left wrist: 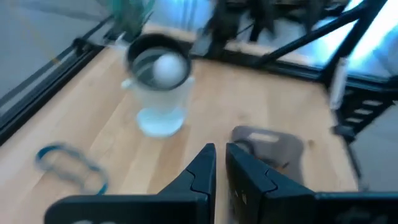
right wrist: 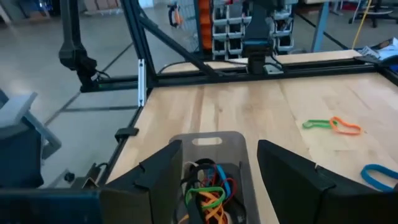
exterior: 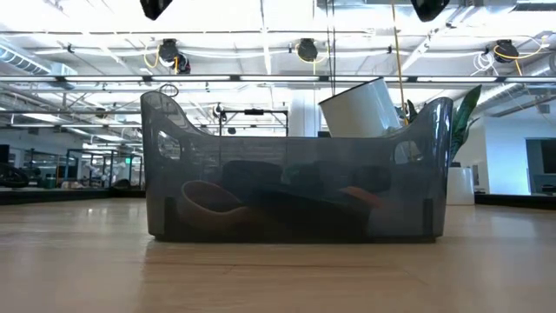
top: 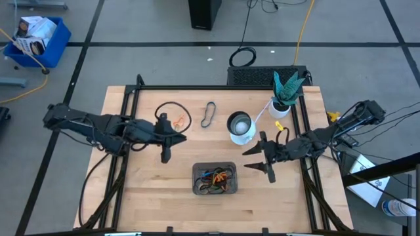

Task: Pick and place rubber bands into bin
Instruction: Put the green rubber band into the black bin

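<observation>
The dark grey bin stands near the table's front edge and holds several coloured rubber bands; it also shows in the right wrist view. A green and an orange band lie together on the wood left of centre. A blue band lies near the cup. My left gripper is beside the orange band, above the table, fingers shut with nothing seen between them. My right gripper is open and empty, right of the bin.
A round white-and-silver cup stands behind the bin, and a white plant pot stands at the far right corner. A black frame rail runs along the table's far edge. Bare wood lies in front of the bin.
</observation>
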